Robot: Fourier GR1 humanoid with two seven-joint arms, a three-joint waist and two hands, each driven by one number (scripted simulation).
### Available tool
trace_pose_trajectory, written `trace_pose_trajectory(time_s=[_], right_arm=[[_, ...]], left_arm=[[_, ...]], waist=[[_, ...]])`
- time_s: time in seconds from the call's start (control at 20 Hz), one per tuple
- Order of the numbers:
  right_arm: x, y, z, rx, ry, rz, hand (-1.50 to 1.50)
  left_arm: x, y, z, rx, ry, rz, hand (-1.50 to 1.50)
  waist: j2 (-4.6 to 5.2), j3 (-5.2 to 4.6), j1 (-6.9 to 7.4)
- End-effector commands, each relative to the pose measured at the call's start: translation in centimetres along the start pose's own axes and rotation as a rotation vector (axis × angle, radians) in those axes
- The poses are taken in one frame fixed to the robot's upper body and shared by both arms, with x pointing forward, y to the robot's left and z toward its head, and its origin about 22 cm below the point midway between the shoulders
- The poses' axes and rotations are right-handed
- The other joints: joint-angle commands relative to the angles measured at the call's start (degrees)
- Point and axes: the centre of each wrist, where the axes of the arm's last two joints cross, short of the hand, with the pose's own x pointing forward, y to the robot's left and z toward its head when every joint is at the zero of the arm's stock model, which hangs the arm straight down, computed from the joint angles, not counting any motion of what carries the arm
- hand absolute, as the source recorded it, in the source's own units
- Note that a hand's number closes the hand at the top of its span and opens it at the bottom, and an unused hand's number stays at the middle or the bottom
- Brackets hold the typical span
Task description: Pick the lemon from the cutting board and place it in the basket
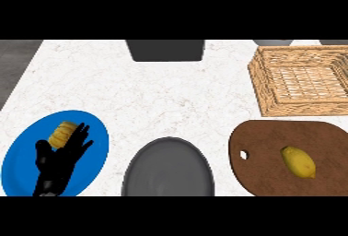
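Observation:
A yellow lemon (pixel 298 162) lies on the brown cutting board (pixel 272 143) at the lower right. Behind the board, at the upper right, stands a woven wicker basket (pixel 265 87) with nothing visible inside. My left hand (pixel 60 159) rests open at the lower left, fingers up, over a blue plate (pixel 27 161). It is far from the lemon and holds nothing. My right hand does not show in the head view.
On the blue plate, just beyond my left hand's fingers, lies a yellow-orange food item (pixel 62 132). A dark grey plate (pixel 168 170) sits at the lower middle. A dark container (pixel 166 50) stands at the counter's far edge.

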Motion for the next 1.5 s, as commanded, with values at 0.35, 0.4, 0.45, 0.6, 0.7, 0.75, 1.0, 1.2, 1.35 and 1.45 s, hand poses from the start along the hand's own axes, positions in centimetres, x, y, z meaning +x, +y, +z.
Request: trace_pose_trajectory(time_s=[0.35, 0.4, 0.45, 0.6, 0.7, 0.75, 1.0, 1.2, 1.35, 1.45], right_arm=[[-2.9, 3.5, -0.9, 0.139, -0.085, -0.051, -1.50], [-2.6, 3.4, -0.8, 0.139, -0.106, -0.054, -1.50], [-2.7, 4.3, -1.0, 0.132, -0.111, -0.072, -1.50], [-2.5, 6.6, -2.1, 0.138, -0.134, -0.076, -1.50], [-3.7, 7.8, -2.9, 0.138, -0.108, -0.080, -1.50], [-3.2, 8.8, -3.4, 0.125, -0.130, -0.086, -1.50], [-3.7, 10.0, -3.9, 0.124, -0.126, -0.065, -1.50], [-4.2, 14.7, -5.5, 0.176, -0.090, -0.009, -1.50], [-5.5, 16.2, -5.4, 0.207, -0.079, -0.018, -1.50], [-6.2, 18.1, -5.7, 0.206, -0.088, -0.043, -1.50]], left_arm=[[-2.4, 0.1, 0.2, 0.007, 0.129, -0.015, 0.00], [-3.3, 0.5, 0.3, 0.025, 0.142, -0.028, 0.00], [-3.4, 0.4, 0.4, 0.030, 0.135, -0.014, 0.00], [-2.5, 0.9, 0.7, 0.015, 0.115, -0.014, 0.00], [-2.0, 1.4, 0.4, 0.000, 0.129, -0.016, 0.00], [-2.4, 0.3, 0.1, 0.002, 0.136, -0.005, 0.00], [-2.0, -0.7, -0.5, 0.007, 0.122, -0.016, 0.00], [-1.8, 0.6, -0.8, 0.006, 0.111, -0.022, 0.00], [-1.9, 0.3, -0.5, 0.019, 0.127, -0.018, 0.00], [-2.3, -0.7, 1.0, 0.014, 0.116, -0.027, 0.00]], waist=[[0.68, -0.43, 0.88], [0.50, -0.47, 0.19], [0.35, -0.47, -0.14], [0.22, -0.48, -0.02], [0.65, -0.47, 1.47], [0.51, -0.49, 0.72], [0.44, -0.53, 0.62], [0.51, -0.51, 0.64], [0.49, -0.49, 0.71], [0.44, -0.45, 1.10]])
